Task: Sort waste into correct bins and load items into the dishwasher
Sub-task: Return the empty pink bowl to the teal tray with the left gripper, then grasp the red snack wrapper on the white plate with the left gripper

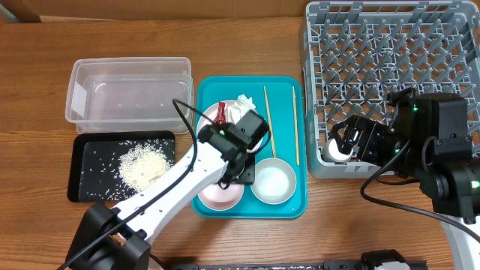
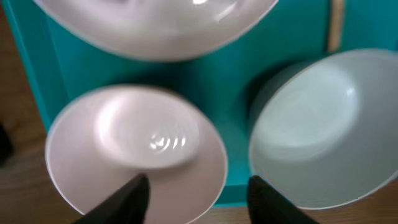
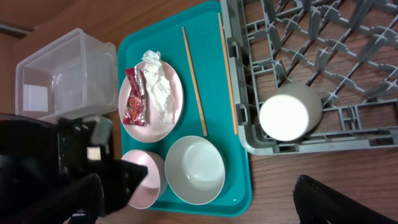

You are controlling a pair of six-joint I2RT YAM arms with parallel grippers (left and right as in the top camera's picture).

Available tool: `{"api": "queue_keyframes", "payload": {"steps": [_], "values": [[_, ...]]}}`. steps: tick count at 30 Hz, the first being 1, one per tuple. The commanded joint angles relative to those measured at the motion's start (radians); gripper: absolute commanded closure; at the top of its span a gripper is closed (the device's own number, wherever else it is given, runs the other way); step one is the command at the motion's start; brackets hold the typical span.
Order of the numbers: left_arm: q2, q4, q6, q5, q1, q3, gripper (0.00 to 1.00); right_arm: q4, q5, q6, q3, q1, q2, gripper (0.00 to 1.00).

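Rice (image 1: 142, 163) is in the black tray, cup (image 3: 289, 113) sits at rack's (image 1: 310, 90) seven o'clock; packet (image 3: 135, 99), napkin (image 3: 158, 84), plate (image 3: 163, 126), bowls (image 3: 194, 169), chopsticks (image 3: 194, 74) remain. Left end effector (image 2: 199, 194) and right end effector (image 1: 346, 144) gape empty.

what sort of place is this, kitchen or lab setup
Probably a lab tabletop staged for dish clearing, not a real kitchen: a grey plastic lattice dish rack sits on the wooden table beside a teal rectangular serving tray.

My left wrist view is blurred: the plate (image 2: 155, 25) ahead of my fingertips (image 2: 130, 199) is cut off on top, the pale bowl (image 2: 323, 124) at right. Overhead, my arm (image 1: 187, 169) hides part of the pink bowl (image 1: 225, 199).
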Motion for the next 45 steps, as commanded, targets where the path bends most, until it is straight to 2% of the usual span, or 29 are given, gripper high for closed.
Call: {"api": "queue_keyframes", "payload": {"steps": [1, 3, 6, 13, 18, 21, 22, 24, 25, 29, 34, 40, 44, 45], "values": [[-0.01, 0.012, 0.042, -0.115, 0.03, 0.089, 0.34, 0.002, -0.005, -0.016, 0.012, -0.005, -0.003, 0.01], [-0.009, 0.072, 0.092, -0.154, 0.057, 0.099, 0.28, 0.001, -0.006, -0.016, 0.011, -0.005, -0.003, 0.0], [0.011, 0.197, 0.18, -0.148, 0.103, 0.096, 0.27, 0.003, -0.014, -0.016, 0.004, -0.005, -0.003, 0.01], [0.193, 0.42, 0.187, -0.024, 0.137, 0.097, 0.25, -0.006, -0.024, -0.016, -0.007, 0.0, 0.014, 0.01], [0.31, 0.483, 0.186, 0.082, 0.135, 0.097, 0.28, -0.006, -0.027, -0.016, -0.007, 0.0, 0.024, 0.01], [0.352, 0.474, 0.186, 0.076, 0.138, 0.097, 0.37, -0.006, -0.027, -0.016, -0.007, 0.0, 0.026, 0.01], [0.362, 0.471, 0.186, 0.079, 0.139, 0.097, 0.49, -0.006, -0.027, -0.016, -0.007, 0.0, 0.026, 0.01], [0.361, 0.457, 0.185, 0.092, 0.145, 0.1, 0.89, -0.006, -0.026, -0.016, -0.007, 0.0, 0.026, 0.01], [0.355, 0.44, 0.185, 0.098, 0.15, 0.111, 0.96, -0.006, -0.026, -0.016, -0.007, 0.0, 0.026, 0.01], [0.297, 0.255, 0.185, 0.073, 0.197, 0.233, 0.96, -0.011, -0.024, -0.017, -0.007, 0.0, 0.026, 0.01], [0.198, 0.033, 0.198, -0.092, 0.3, 0.396, 0.96, -0.013, -0.024, -0.035, -0.007, -0.001, 0.026, 0.01], [0.161, -0.023, 0.231, -0.208, 0.443, 0.409, 0.96, -0.01, -0.024, -0.035, -0.007, -0.001, 0.026, 0.01], [0.203, -0.014, 0.231, -0.201, 0.529, 0.406, 0.96, -0.011, -0.024, -0.035, -0.007, -0.001, 0.026, 0.01], [0.219, -0.007, 0.231, -0.191, 0.547, 0.406, 0.88, -0.011, -0.024, -0.035, -0.007, -0.001, 0.026, 0.01]]}}
